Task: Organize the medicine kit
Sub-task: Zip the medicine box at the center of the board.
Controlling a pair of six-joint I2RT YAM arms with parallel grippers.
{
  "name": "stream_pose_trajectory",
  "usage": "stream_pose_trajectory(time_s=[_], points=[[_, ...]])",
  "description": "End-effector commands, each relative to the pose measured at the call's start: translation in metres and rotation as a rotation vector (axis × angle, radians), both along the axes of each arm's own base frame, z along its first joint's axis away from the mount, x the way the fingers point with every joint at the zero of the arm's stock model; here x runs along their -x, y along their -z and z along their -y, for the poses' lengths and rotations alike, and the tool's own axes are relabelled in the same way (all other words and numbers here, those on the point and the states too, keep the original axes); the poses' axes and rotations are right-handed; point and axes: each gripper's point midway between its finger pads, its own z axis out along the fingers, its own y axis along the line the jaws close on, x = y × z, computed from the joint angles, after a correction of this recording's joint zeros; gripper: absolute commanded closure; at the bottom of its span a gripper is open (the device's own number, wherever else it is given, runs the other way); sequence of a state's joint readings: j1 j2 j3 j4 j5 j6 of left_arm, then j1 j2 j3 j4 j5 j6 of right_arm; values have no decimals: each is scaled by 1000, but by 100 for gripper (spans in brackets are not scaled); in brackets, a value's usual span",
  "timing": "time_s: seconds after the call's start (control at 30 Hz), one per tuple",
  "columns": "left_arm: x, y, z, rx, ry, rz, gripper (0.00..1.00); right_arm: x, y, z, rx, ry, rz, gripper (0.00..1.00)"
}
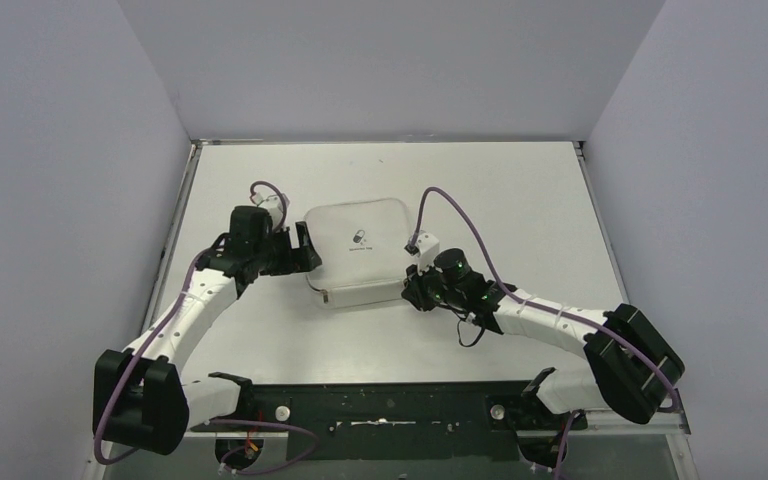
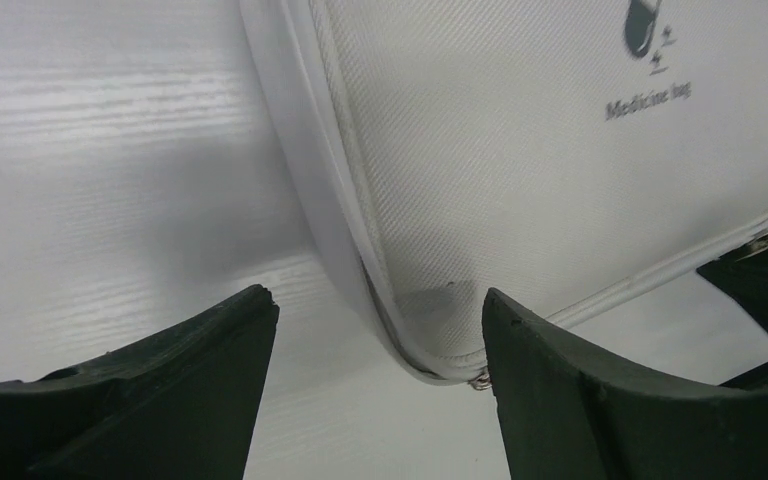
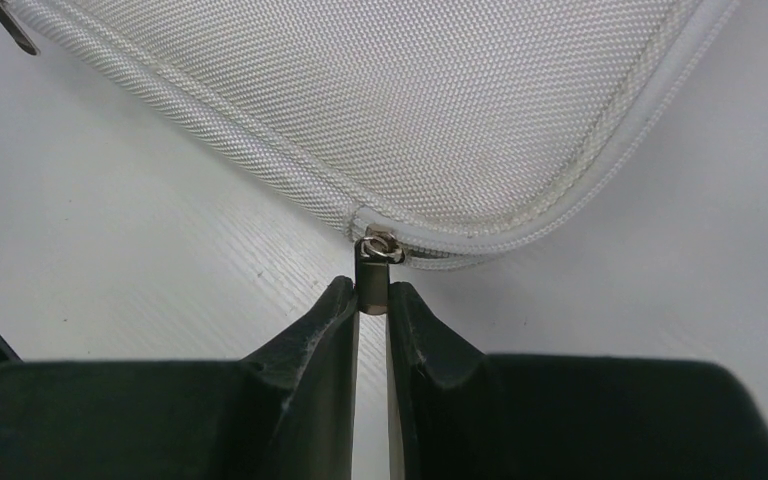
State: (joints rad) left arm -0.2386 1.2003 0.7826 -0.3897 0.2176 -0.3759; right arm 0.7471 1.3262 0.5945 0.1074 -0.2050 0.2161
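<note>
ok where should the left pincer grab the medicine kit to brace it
The near-left corner of the medicine kit, approached low from its left: the flat case's thin seamed edge lies ahead of the open left pincer, away from the right pincer's zipper pull.

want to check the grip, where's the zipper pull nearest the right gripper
The zipper pull sits at the medicine kit's near right corner in the top view, pinched between the right gripper's fingers.

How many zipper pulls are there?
2. One zipper pull is in the right gripper; the other at the medicine kit corner by the left gripper. More may be hidden.
</note>
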Motion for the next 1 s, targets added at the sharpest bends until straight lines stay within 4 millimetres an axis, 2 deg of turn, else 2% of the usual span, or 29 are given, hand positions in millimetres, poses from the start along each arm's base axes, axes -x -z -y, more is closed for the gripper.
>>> stream_pose_trajectory(time_s=[0.0, 0.07, 0.27, 0.37, 0.57, 0.67, 0.83, 0.97], points=[[4, 13, 9, 43, 12, -23, 32, -20, -31, 7, -42, 104, 112, 100], [3, 19, 9, 34, 23, -35, 41, -21, -30, 12, -20, 115, 127, 100], [-5, 29, 7, -26, 71, -63, 83, -28, -24, 24, 9, 142, 113, 100], [-9, 28, 8, -37, 98, -57, 98, -32, -18, 30, 29, 155, 97, 100], [-12, 26, -1, -97, 107, -43, 100, -42, -25, 61, 100, 271, 141, 100], [-11, 31, -3, -109, 108, -44, 100, -45, -24, 70, 106, 295, 128, 100], [-18, 28, -3, -118, 138, -28, 100, -50, -15, 67, 101, 272, 88, 100], [-28, 23, 3, -116, 195, -34, 100, -59, -16, 64, 56, 296, 60, 100]])
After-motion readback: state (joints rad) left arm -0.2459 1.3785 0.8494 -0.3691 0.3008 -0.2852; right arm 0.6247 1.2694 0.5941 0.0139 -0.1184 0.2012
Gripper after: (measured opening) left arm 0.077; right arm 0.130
